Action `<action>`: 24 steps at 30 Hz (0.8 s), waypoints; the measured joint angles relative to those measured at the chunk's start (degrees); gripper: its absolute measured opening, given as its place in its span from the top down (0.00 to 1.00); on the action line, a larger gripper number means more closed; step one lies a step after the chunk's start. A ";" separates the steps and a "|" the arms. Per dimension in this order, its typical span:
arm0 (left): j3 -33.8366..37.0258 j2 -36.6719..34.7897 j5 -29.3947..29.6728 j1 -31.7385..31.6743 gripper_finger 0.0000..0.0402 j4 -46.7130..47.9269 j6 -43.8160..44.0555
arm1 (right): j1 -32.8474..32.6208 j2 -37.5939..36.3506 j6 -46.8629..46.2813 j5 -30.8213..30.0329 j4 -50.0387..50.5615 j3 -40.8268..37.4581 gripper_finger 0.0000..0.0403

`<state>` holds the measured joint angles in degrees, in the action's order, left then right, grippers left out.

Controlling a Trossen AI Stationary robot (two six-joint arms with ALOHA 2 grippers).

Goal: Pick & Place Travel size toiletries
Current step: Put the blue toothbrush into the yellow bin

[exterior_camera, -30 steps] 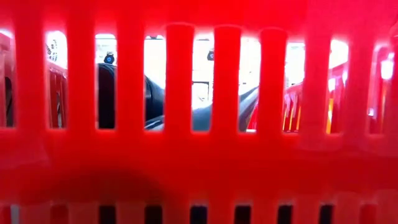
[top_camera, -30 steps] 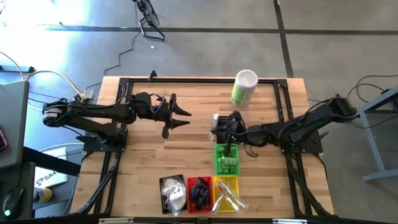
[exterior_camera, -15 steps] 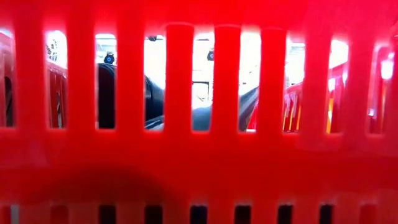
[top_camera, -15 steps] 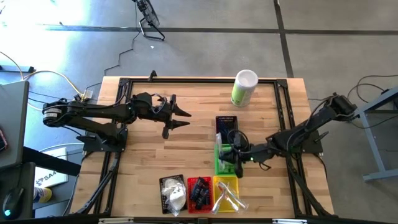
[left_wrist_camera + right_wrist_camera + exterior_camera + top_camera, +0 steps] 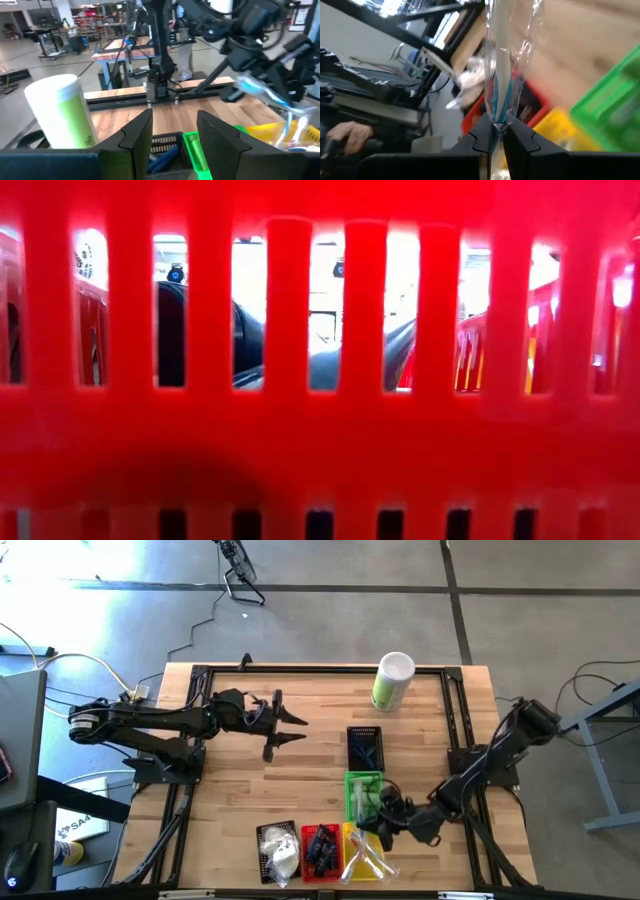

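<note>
My right gripper (image 5: 378, 823) hovers near the table's front edge, over the yellow basket (image 5: 362, 850), shut on a thin clear-wrapped stick (image 5: 499, 65). The left wrist view also shows that stick (image 5: 262, 92) in the air. More clear-wrapped sticks lie in the yellow basket. Dark blue tubes (image 5: 366, 750) lie in a black basket (image 5: 365, 730) at mid-table, and green bottles sit in the green basket (image 5: 362, 795). My left gripper (image 5: 290, 727) waits open at the left, above the table, holding nothing. My right gripper pinches one end of the clear-wrapped stick (image 5: 496, 117) between its two fingers. The fingers slant down from the table's right side. The stick runs crosswise to the fingers, lifted clear above the baskets.
A red basket (image 5: 320, 850) with dark tubes and a black basket with white pouches (image 5: 278, 850) stand beside the yellow one. The tall green-and-white canister (image 5: 392, 682) stands at the far edge. A red basket wall (image 5: 320, 430) fills the low view.
My right gripper has swung from over the black basket at mid-table toward the near edge and somewhat down. It now stands over the yellow basket. Its wrist has rolled on the way, and it stays shut on the stick.
</note>
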<state>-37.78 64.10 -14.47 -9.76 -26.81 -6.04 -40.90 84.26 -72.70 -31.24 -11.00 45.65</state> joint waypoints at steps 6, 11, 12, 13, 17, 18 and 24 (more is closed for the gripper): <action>0.02 0.00 2.62 0.00 0.62 0.01 -0.14 | -3.69 3.45 -9.02 4.88 -2.45 0.00 0.95; 0.04 0.02 3.48 0.00 0.62 0.04 -0.13 | -5.06 4.05 -13.14 11.09 -1.49 0.00 0.95; 0.04 0.02 3.53 0.00 0.62 0.08 -0.13 | -5.03 4.05 -13.70 12.05 -0.84 0.00 0.95; 0.04 0.02 3.53 0.00 0.62 0.23 -0.13 | -5.01 4.05 -14.44 12.74 0.13 0.01 0.95; 0.04 0.07 3.57 0.00 0.62 0.42 0.10 | -4.39 4.07 -16.15 14.00 4.25 0.02 0.95; 0.04 0.07 3.57 0.00 0.62 0.40 0.23 | -4.04 4.16 -16.18 14.43 4.66 0.02 0.95; 0.04 0.07 3.73 0.00 0.62 0.43 0.24 | -3.14 4.29 -15.66 14.79 4.80 0.02 0.94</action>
<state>-37.74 64.16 -10.74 -9.76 -26.38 -5.80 -44.04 88.55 -88.36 -16.45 -6.21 45.67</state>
